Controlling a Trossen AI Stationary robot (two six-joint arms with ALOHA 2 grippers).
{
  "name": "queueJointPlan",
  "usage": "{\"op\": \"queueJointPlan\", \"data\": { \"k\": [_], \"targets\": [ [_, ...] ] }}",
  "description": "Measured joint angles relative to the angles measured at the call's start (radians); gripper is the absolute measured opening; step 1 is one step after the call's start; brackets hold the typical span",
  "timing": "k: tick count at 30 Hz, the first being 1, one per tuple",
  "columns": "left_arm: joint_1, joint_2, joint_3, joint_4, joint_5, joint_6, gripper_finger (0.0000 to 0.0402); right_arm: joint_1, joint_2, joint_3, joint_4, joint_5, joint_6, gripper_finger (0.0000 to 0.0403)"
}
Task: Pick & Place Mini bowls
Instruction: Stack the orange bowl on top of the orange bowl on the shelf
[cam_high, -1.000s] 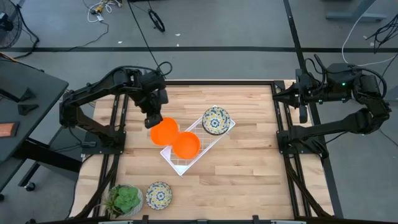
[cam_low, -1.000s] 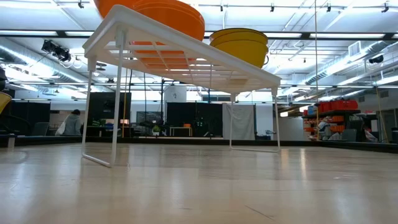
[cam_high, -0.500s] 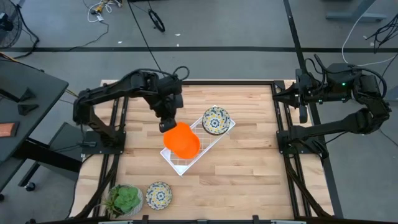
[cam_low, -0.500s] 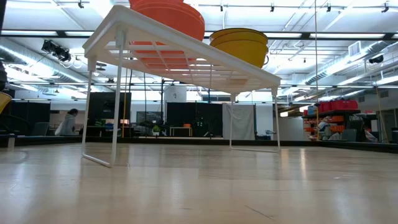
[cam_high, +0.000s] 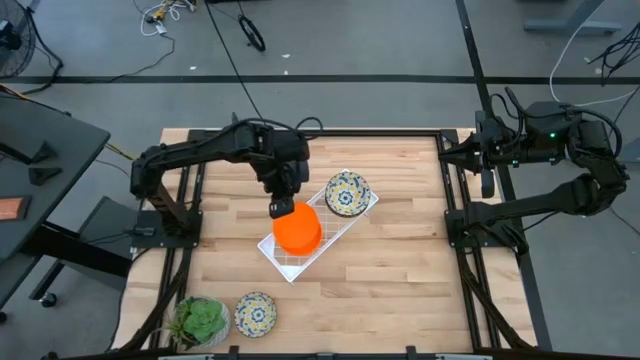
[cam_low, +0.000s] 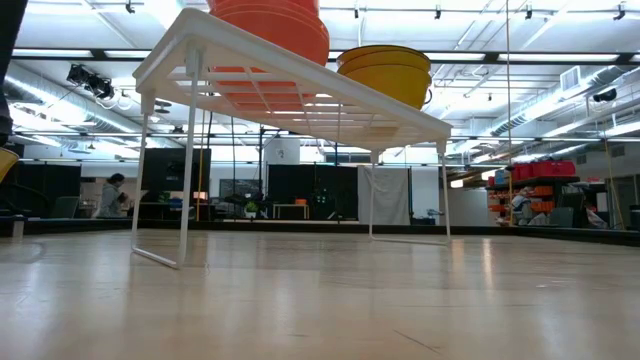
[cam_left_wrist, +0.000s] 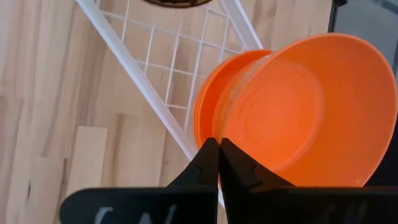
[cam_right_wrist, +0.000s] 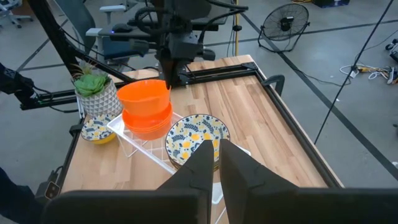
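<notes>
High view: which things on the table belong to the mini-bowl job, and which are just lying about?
Job: held orange bowl, gripped by left gripper; orange bowls under it; patterned bowl on rack; patterned bowl near table edge.
Lying about: potted plant. White wire rack carries the bowls.

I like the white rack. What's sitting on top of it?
Stacked orange bowls, the left pincer pinching the top one's rim, and a flowery bowl. The lower orange bowls' insides are covered.

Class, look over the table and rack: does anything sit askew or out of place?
Yes: the upper orange bowl, pinched by the left gripper, sits tilted above the lower orange bowls on the white rack, not nested flat.
</notes>
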Motion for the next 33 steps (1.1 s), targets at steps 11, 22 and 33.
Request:
{"op": "queueJointPlan", "data": {
  "k": [11, 22, 33],
  "targets": [
    [-0.018, 0.033, 0.001, 0.012, -0.021, 0.035, 0.0001, 0.000, 0.000, 0.000, 0.000, 0.000, 0.000, 0.0032],
    [-0.043, 0.049, 0.000, 0.007, -0.038, 0.057, 0.0003, 0.000, 0.000, 0.000, 0.000, 0.000, 0.000, 0.0032],
    [-0.047, 0.051, 0.000, 0.009, -0.055, 0.078, 0.0018, 0.000, 0.000, 0.000, 0.000, 0.000, 0.000, 0.0032]
  ]
}}
